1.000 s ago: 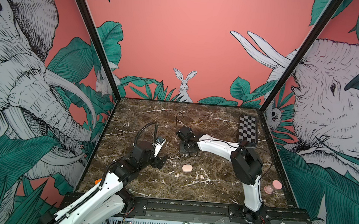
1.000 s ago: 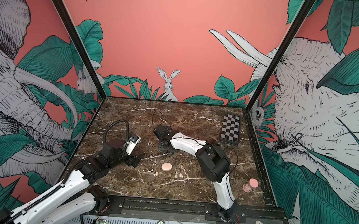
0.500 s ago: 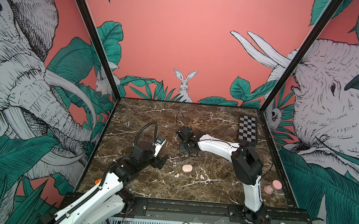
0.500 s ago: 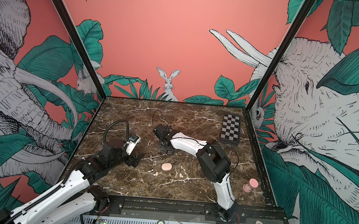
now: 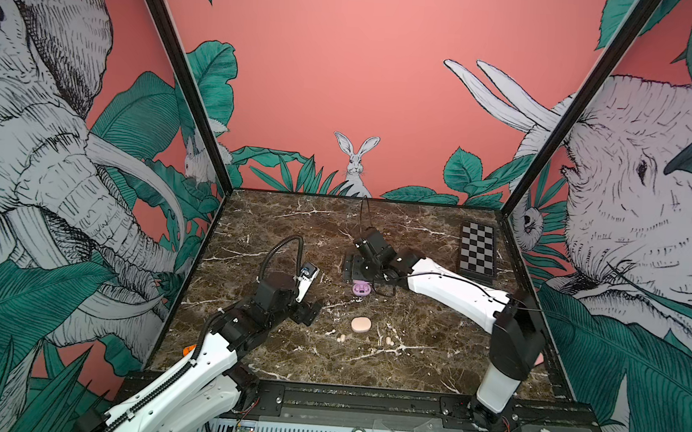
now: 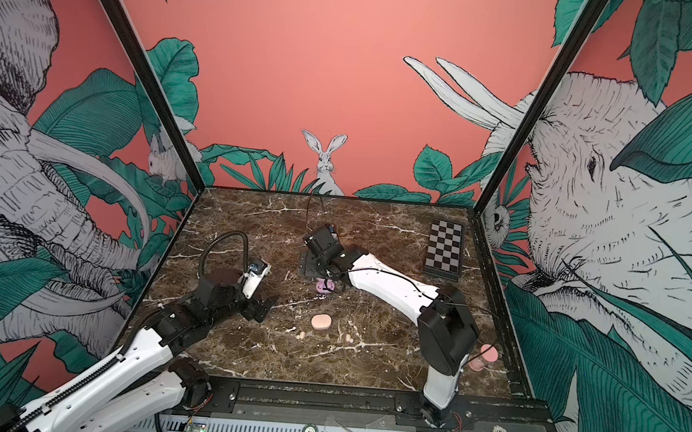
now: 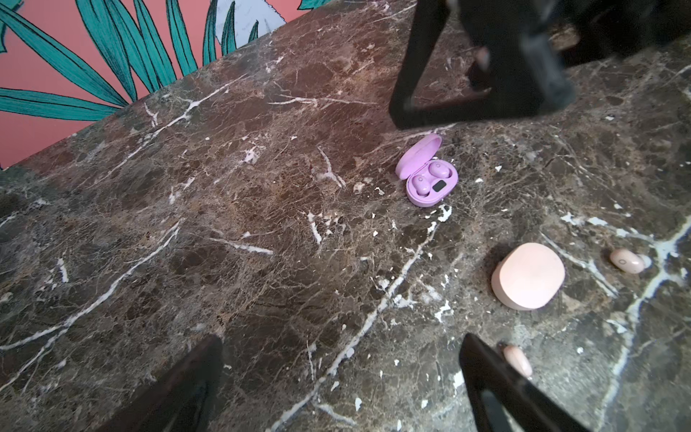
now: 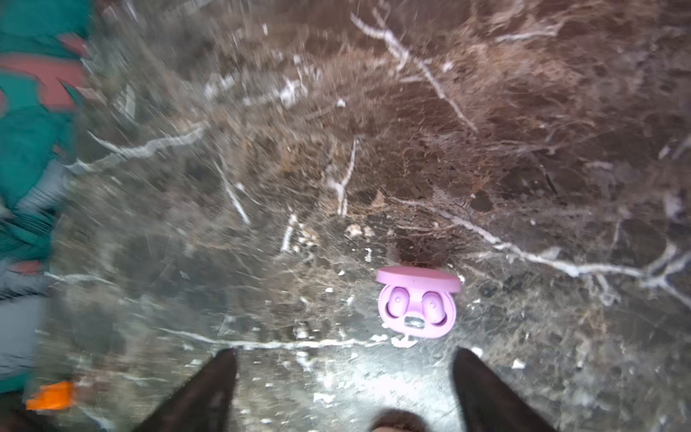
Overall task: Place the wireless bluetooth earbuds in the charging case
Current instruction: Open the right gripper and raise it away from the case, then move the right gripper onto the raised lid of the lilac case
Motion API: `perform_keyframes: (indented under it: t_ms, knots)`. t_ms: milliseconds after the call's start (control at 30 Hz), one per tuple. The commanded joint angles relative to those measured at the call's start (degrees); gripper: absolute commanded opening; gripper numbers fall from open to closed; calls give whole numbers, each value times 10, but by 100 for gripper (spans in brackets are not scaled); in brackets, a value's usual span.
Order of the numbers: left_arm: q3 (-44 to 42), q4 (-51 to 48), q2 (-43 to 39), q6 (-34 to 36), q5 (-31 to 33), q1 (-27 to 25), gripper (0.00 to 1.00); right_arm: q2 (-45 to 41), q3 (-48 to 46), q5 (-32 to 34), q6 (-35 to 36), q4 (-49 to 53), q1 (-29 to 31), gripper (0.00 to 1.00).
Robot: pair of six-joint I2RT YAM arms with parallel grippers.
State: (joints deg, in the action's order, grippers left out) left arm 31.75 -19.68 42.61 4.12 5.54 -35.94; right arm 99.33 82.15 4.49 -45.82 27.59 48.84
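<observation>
The brown marble table [image 5: 284,358] fills the floor of the booth, with a black-and-white checkerboard [image 5: 476,254] lying flat near its far right corner. The right arm reaches across the middle, and the right gripper [image 8: 344,377] hangs above the table with its jaws spread wide and nothing between them; the left gripper [image 7: 340,374] hovers on the left side, likewise spread and empty. Just beside the right gripper sits the lilac charging case [image 7: 426,175], lid tipped open, with the two lilac earbuds [image 8: 415,305] seated side by side in its wells. Nearer the front edge lies the peach charging case [image 7: 528,276], closed. The two peach earbuds lie loose on the marble on either side of it, one [image 5: 341,338] to its left and the other [image 5: 389,341] to its right, each apart from the case.
</observation>
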Motion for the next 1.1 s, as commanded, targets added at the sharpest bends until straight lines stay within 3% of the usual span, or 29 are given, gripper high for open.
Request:
perform_keyframes:
  t_ms: [0,167,333,533,767,967,1067]
  knots:
    - [-12,14,-17,2,14,-2,99,-49,-23,-13,35,-32,-38,98]
    - [-8,20,-15,-18,15,-2,99,-104,-104,-118,56,-132,-112,98]
    - [21,5,-13,-42,30,-2,99,-141,-193,-285,134,-297,-159,98]
    - [54,11,7,-18,-22,-1,99,-135,-195,-294,233,-275,-173,98]
    - [18,60,18,60,-68,-2,99,-45,-170,-383,224,-307,-205,98]
    - [-46,111,-14,62,-81,-1,99,54,-123,-481,203,-319,-217,98]
    - [-43,105,-14,70,-72,-3,99,78,-123,-494,185,-344,-217,98]
